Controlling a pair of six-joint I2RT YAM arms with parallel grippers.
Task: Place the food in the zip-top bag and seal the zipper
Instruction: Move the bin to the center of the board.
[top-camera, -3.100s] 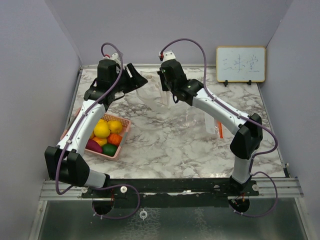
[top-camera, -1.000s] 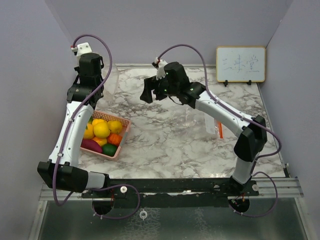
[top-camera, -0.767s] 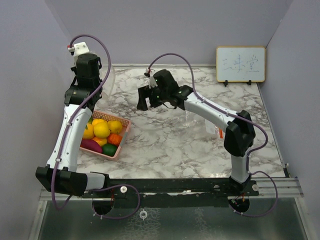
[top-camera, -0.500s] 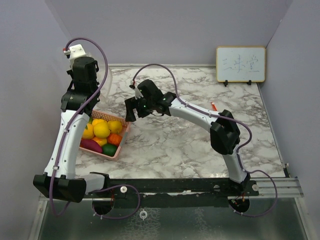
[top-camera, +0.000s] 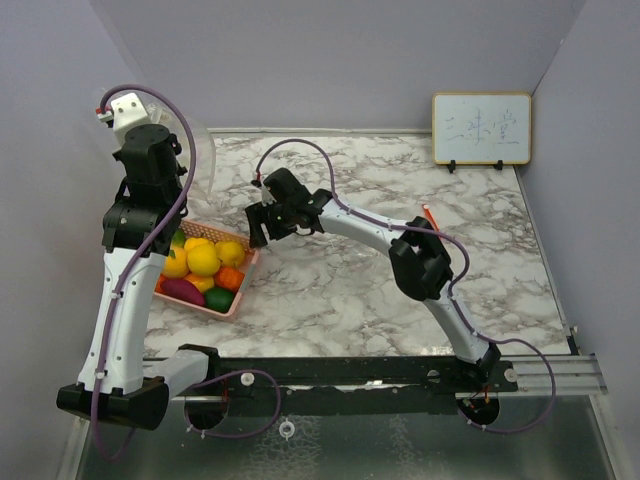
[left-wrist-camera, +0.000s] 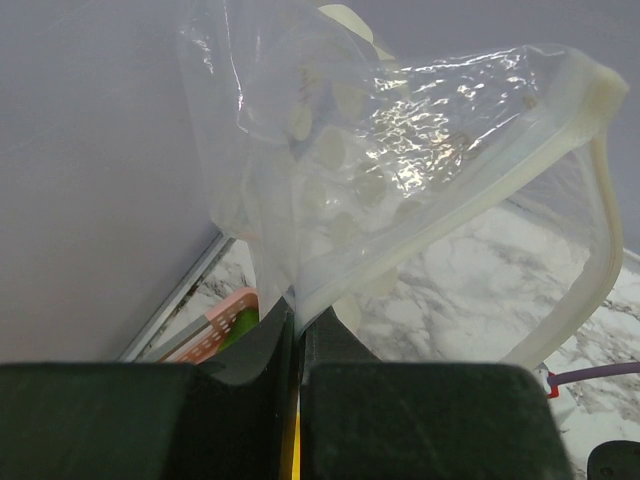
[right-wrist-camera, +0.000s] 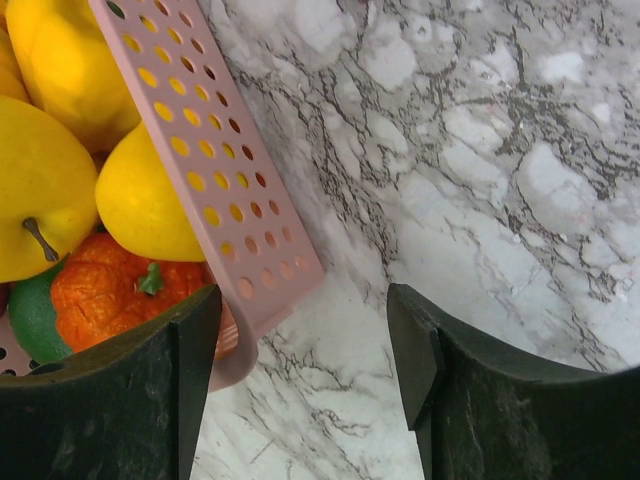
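The food sits in a pink basket (top-camera: 238, 296) at the table's left: yellow fruits (top-camera: 203, 259), an orange piece (top-camera: 230, 278), a green one (top-camera: 218, 298) and a purple one (top-camera: 182, 291). My left gripper (left-wrist-camera: 296, 325) is shut on the edge of the clear zip-top bag (left-wrist-camera: 400, 170) and holds it up, its mouth hanging open over the marble. The bag shows faintly by the left arm in the top view (top-camera: 203, 158). My right gripper (top-camera: 258, 231) is open and empty, just right of the basket's corner (right-wrist-camera: 255, 270). Yellow fruits (right-wrist-camera: 145, 195) and the orange piece (right-wrist-camera: 105, 295) lie beside its left finger.
A small whiteboard (top-camera: 481, 128) stands at the back right. Purple walls close in the left, back and right. The marble table (top-camera: 400, 290) spreads right of the basket. A metal rail runs along the near edge (top-camera: 400, 372).
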